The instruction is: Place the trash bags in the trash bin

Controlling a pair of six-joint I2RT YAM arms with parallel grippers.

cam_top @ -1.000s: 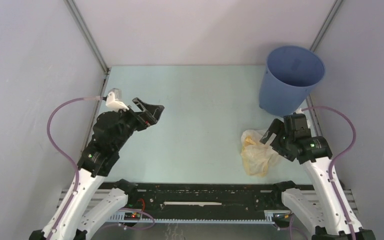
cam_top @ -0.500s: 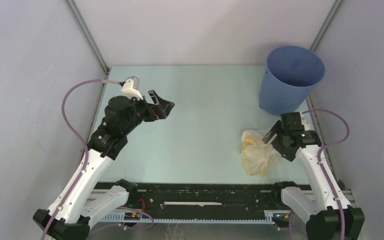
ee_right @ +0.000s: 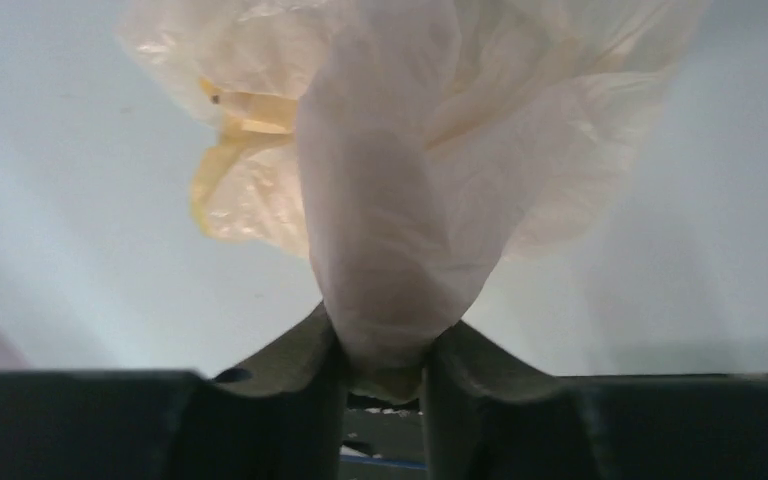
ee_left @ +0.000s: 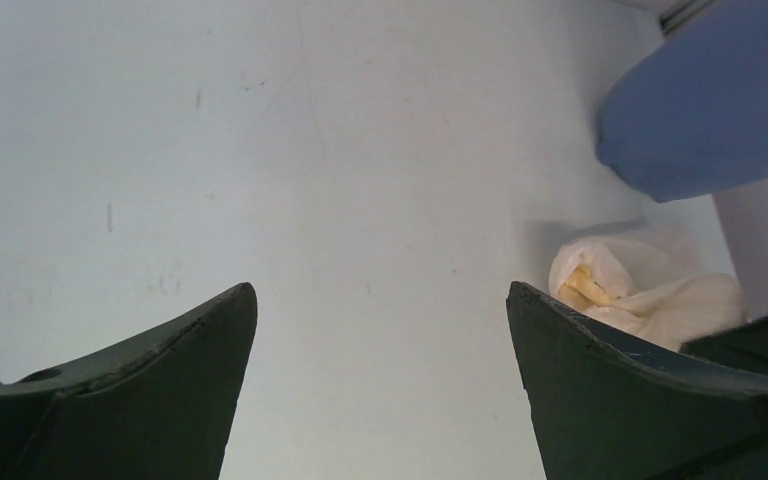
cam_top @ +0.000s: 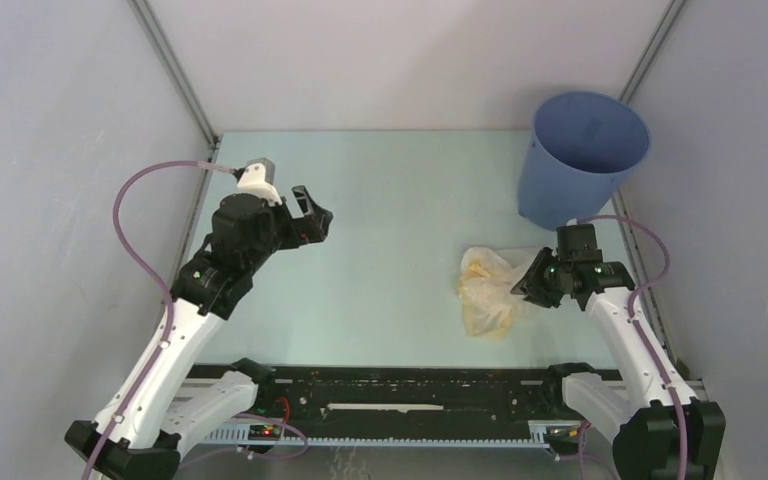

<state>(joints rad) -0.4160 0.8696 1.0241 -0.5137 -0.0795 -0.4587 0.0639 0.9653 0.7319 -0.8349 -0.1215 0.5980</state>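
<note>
The trash bag [cam_top: 485,290] is seen crumpled on the table [cam_top: 400,180], on the right side and nearer the front edge than the back. It is placed in front of and slightly left of the trash bin [cam_top: 588,160]. The two are near but apart, with a strip of table visible between them. The bin is stood upright in the far right corner, open mouth up, blue all over.

The right fingers [ee_right: 270,390] are closed on a gathered fold of the bag. In the right wrist view the whitish film is pinched tight between the two fingers. The rest of the bag is fanned out beyond the tips, and the yellow rim [ee_right: 235,125] is bunched at the left of the bundle. Whether the whole bag is resting on the table or partly lifted cannot be told. The right arm [cam_top: 625,330] is reached in from the bag's right side, low over the table.

The left fingers [ee_left: 150,390] are spread wide, and only bare table is seen between them. They are held above the table's left half, well apart from the bag, and pointed toward the right. In the left wrist view the bag and the bin's lower wall are seen in the distance at right. A purple cable [cam_top: 125,215] is looped from the left arm [cam_top: 190,300] out toward the left wall.
</note>
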